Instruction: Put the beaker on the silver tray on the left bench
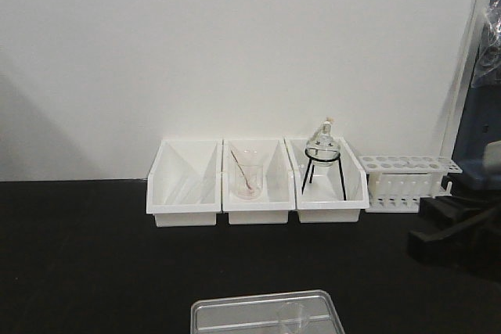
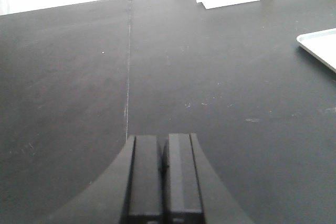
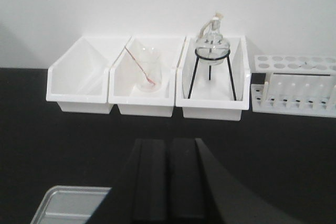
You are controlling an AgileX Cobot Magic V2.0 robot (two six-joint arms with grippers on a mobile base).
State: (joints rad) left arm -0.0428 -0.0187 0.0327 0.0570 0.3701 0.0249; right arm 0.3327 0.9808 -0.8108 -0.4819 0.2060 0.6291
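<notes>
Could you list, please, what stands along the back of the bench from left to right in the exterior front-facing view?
White bin holding thin clear glassware → white bin holding the beaker with a rod → white bin holding the round-bottomed flask on its black stand → white test-tube rack.

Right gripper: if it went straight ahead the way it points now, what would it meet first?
Probably the middle white bin, which holds the beaker with a rod. The right gripper, fingers closed, points across bare black bench toward it. Depth is unclear, and a downward tilt would bring it to the bench first.
</notes>
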